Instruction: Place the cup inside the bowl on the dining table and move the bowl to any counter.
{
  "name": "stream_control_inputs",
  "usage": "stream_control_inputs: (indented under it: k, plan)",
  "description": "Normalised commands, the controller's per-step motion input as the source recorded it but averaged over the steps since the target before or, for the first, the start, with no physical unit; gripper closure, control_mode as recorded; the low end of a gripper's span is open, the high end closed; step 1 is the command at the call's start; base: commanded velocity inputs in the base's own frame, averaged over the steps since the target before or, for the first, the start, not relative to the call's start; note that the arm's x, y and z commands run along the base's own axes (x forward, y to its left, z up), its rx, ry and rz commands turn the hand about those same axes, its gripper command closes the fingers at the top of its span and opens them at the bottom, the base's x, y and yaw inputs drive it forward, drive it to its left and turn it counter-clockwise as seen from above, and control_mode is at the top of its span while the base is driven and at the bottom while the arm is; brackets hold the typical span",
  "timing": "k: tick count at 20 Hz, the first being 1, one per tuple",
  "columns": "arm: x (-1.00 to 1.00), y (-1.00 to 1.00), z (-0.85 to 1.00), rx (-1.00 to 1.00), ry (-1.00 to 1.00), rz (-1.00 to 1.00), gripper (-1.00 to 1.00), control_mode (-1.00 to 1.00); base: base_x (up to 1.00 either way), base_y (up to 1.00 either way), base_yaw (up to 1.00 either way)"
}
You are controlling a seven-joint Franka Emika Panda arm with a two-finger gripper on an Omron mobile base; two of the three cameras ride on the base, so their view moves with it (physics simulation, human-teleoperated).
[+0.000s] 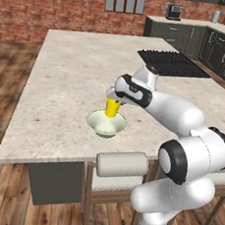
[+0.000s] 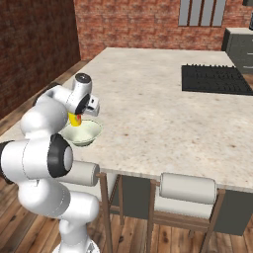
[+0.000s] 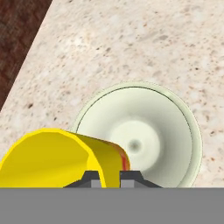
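My gripper (image 1: 115, 100) is shut on the rim of the yellow cup (image 1: 112, 108), which hangs just over the pale green-white bowl (image 1: 107, 123). The bowl stands near the front edge of the dining table (image 1: 79, 71). From the right base view, the cup (image 2: 75, 119) peeks out below the hand, above the bowl (image 2: 82, 133). In the hand view, the cup (image 3: 57, 157) sits at lower left with its wall pinched between the fingertips (image 3: 89, 178), and the bowl (image 3: 140, 135) lies open beneath, its inside bare.
A black cooktop (image 1: 172, 63) is inset at the table's far right. Two stools (image 1: 121, 165) stand tucked at the near edge. A counter (image 1: 193, 25) with dark cabinets runs along the brick wall at the back right.
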Motion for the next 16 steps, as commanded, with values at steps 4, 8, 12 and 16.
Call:
stream_control_inputs:
  k: [4,8,12,16]
  plan:
    - [-0.03,0.06,-0.03,0.0,0.0,0.0,1.0,-1.0,0.0,0.0,0.0]
    - [-0.09,0.02,-0.06,0.0,0.0,0.0,1.0,-1.0,0.0,0.0,0.0]
    - [-0.14,0.0,-0.11,0.0,0.0,0.0,1.0,-1.0,0.0,0.0,0.0]
    - [-0.08,0.0,-0.1,0.0,0.0,0.0,1.0,-1.0,0.0,0.0,0.0]
